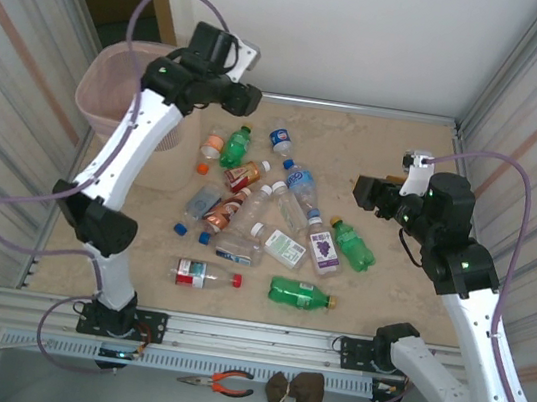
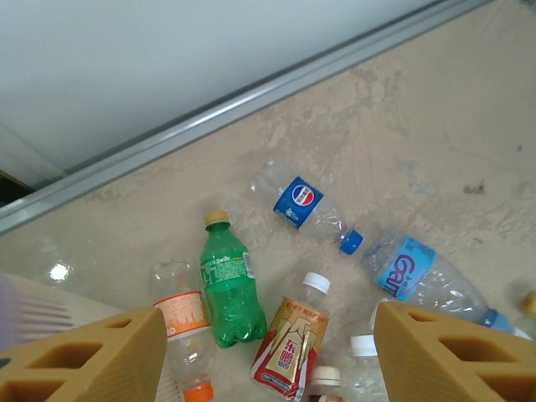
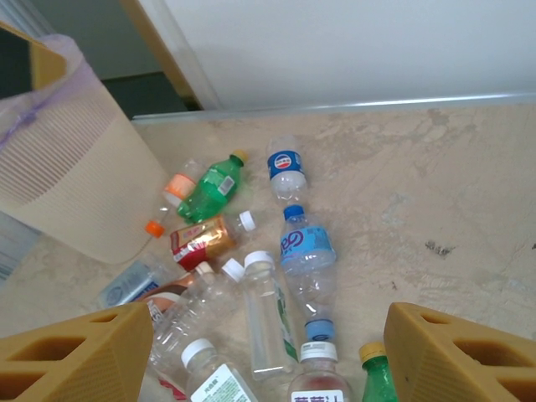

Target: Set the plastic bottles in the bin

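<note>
Glossy clear plastic bottles point(image 1: 300, 293), matt ribbed plastic bin point(image 3: 75, 184) (thin pink film liner point(image 3: 59, 79)), mottled stone-look table point(image 1: 385, 299)

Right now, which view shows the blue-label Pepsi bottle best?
Left wrist: the Pepsi bottle lies unobstructed, logo and blue cap clear. Right wrist shows it smaller; in top external it is tiny, logo barely readable.

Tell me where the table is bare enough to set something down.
Bare: far right, between the Pepsi bottle and the right wall; also the near strip right of the nearest green bottle. Crowded: the middle, from the bin across the bottle pile.
</note>
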Robot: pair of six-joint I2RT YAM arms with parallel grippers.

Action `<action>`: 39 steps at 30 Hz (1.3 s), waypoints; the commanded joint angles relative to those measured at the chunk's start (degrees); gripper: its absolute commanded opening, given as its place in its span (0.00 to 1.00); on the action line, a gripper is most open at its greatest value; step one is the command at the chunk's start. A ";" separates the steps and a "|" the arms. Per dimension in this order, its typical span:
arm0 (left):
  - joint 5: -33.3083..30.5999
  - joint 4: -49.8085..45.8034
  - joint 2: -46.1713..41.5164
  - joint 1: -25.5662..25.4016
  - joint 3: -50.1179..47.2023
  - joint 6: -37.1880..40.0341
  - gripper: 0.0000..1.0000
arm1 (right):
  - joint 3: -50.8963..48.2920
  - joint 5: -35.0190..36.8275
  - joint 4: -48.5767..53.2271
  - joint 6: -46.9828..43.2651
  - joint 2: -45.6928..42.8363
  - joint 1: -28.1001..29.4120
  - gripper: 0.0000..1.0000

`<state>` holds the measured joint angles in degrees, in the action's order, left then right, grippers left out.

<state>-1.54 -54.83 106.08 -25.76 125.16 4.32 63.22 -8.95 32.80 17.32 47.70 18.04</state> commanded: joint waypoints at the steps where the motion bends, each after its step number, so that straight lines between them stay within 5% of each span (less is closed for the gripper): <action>1: -4.17 0.95 3.21 -1.06 1.37 -0.16 0.67 | 1.12 0.45 0.35 -1.19 -1.22 0.59 0.72; 14: -8.37 0.05 17.86 -0.37 0.98 -1.30 0.68 | 0.57 0.73 0.60 -1.15 -1.45 0.58 0.72; 39: -4.17 2.57 34.42 3.26 4.89 -0.47 0.71 | -0.12 1.21 0.86 -0.62 -1.03 0.58 0.72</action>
<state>-6.87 -52.51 139.00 -22.92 128.38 3.64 63.22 -8.71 33.12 17.32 47.11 18.04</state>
